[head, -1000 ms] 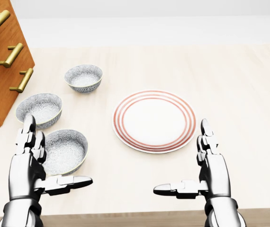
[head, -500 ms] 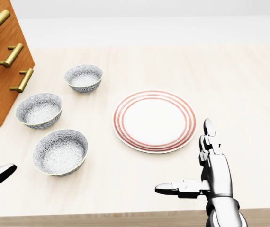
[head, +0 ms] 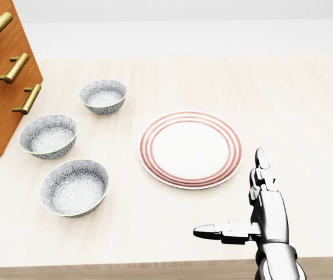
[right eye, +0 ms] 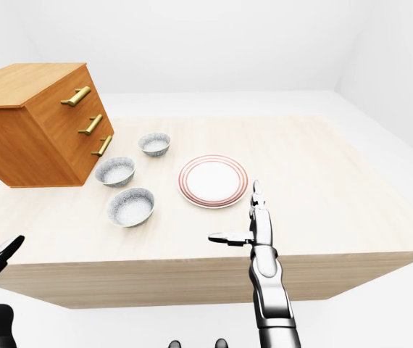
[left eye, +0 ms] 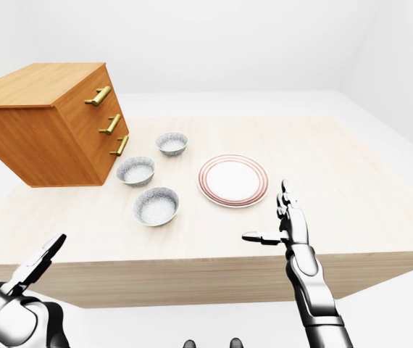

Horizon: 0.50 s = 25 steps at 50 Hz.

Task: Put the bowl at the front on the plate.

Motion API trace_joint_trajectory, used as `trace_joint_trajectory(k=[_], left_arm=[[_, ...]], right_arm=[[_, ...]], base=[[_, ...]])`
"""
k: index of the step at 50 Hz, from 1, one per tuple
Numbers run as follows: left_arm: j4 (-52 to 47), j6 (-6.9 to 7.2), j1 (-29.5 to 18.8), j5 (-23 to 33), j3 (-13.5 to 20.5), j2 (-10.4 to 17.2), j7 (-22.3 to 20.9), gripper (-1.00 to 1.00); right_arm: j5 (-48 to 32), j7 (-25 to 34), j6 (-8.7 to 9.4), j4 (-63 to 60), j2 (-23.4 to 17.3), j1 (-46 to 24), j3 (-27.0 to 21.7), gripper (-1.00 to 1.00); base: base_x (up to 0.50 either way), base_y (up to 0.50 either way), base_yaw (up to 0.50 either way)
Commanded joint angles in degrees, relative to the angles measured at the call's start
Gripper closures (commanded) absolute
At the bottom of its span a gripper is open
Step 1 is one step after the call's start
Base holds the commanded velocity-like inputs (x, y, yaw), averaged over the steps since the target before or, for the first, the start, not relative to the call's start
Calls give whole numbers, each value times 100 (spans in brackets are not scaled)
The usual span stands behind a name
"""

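Observation:
Three grey patterned bowls stand in a slanted row at the left of the head view. The lowest bowl [head: 75, 188] sits upright on the table, with nothing touching it. To its right lies the white plate [head: 190, 149] with red rings, holding nothing. My right hand [head: 235, 195] hovers open just below and right of the plate, fingers straight, thumb pointing left. In the left-eye view my left hand [left eye: 36, 264] is open, low at the bottom left, off the table's near edge and well away from the bowl. It does not show in the head view.
The middle bowl [head: 48, 135] and the top bowl [head: 103, 95] stand above the lowest one. A wooden drawer cabinet [head: 3, 70] with brass handles fills the top left. The pale wooden table [head: 283, 99] stretches to the right of the plate.
My left hand has drawn back from beside the lowest bowl, down and left out of the head view. The right hand has drifted slightly down and right. Bowls and plate have not moved.

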Motion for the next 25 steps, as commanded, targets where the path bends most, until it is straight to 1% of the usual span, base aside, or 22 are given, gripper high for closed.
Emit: trace_joint_trajectory(k=[1,25], left_arm=[[56,0,-19,-93,273,84,0,-100],[4,0,-3,-49,261,61,0,-100]], right_arm=[[58,-13,134,-128,5,24,-23,-100],[92,-6,131,-102,-2,32,-32,-100]], base=[[0,0,0],[0,0,0]])
